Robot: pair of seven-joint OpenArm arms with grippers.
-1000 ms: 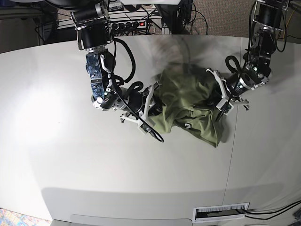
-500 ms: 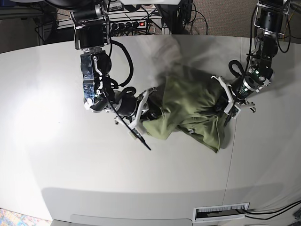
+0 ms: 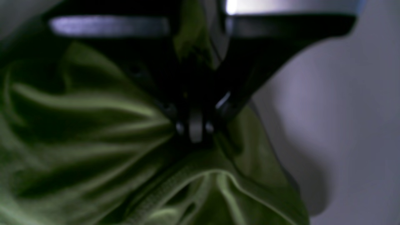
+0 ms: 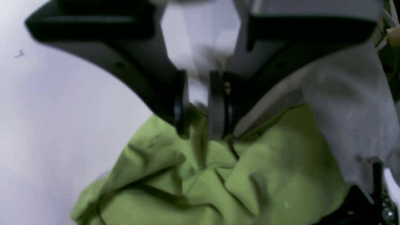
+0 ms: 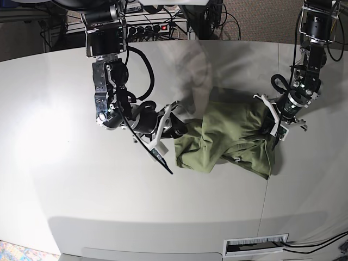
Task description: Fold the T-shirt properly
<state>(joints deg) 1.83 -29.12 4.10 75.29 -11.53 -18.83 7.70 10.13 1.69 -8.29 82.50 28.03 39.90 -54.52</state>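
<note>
The shirt [image 5: 231, 138] lies bunched on the counter [image 5: 81, 201], one end pinched: left pincer [image 5: 277, 124] clamped tight, right pincer [image 5: 176, 128] narrowly open and empty over the cloth.

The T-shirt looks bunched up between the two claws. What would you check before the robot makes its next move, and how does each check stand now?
1. Left gripper pinching the T-shirt: ok, shut on gathered cloth.
2. Right gripper holding cloth: not ok, its fingers are apart over the cloth.
3. Shirt spread flat between the grippers: not ok, crumpled and doubled over itself.
4. Which part the left gripper holds, such as sleeve, hem or collar: cannot tell.
5. Bare table around the shirt for laying it out: ok.
</note>
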